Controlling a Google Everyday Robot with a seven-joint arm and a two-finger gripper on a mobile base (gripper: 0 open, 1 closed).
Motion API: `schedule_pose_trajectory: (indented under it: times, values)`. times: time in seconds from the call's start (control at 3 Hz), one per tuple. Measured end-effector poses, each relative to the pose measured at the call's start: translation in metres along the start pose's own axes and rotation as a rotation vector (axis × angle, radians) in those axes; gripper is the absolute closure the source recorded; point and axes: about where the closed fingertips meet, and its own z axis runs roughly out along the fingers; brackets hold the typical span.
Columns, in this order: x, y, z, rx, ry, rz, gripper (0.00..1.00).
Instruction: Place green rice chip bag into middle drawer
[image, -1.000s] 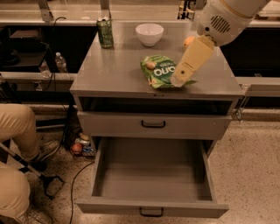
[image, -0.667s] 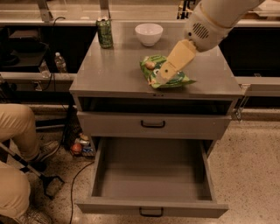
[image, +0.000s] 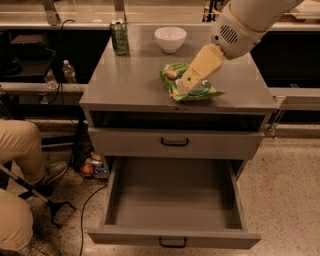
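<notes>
The green rice chip bag (image: 203, 90) lies flat on the grey cabinet top (image: 130, 85), near its front edge, right of centre. My gripper (image: 186, 83) reaches down from the upper right, and its tan finger lies over the middle of the bag, well above its surface. The middle drawer (image: 172, 212) is pulled far out below, with a bare flat bottom and a black handle (image: 172, 242) mid-front. Another grey drawer front (image: 175, 142) above it is closed.
A green drink can (image: 119, 37) and a white bowl (image: 170, 39) stand at the back of the cabinet top. A seated person's legs (image: 20, 150) and a cane are at the left. Bottles stand left of the cabinet, and small items (image: 90, 167) lie on the floor by the cabinet's left side.
My gripper has moved left and down, from the bag's right side to over its middle. The bag, the drawer, the can and the bowl have stayed in place.
</notes>
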Motion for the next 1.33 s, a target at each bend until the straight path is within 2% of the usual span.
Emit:
schedule_pose_trajectory:
  times: [0.33, 0.67, 1.33]
  values:
    - [-0.005, -0.013, 0.01, 0.0, -0.023, 0.034, 0.0]
    - [-0.024, -0.042, 0.033, 0.001, -0.059, 0.104, 0.0]
    - [-0.064, -0.079, 0.081, 0.04, -0.109, 0.27, 0.0]
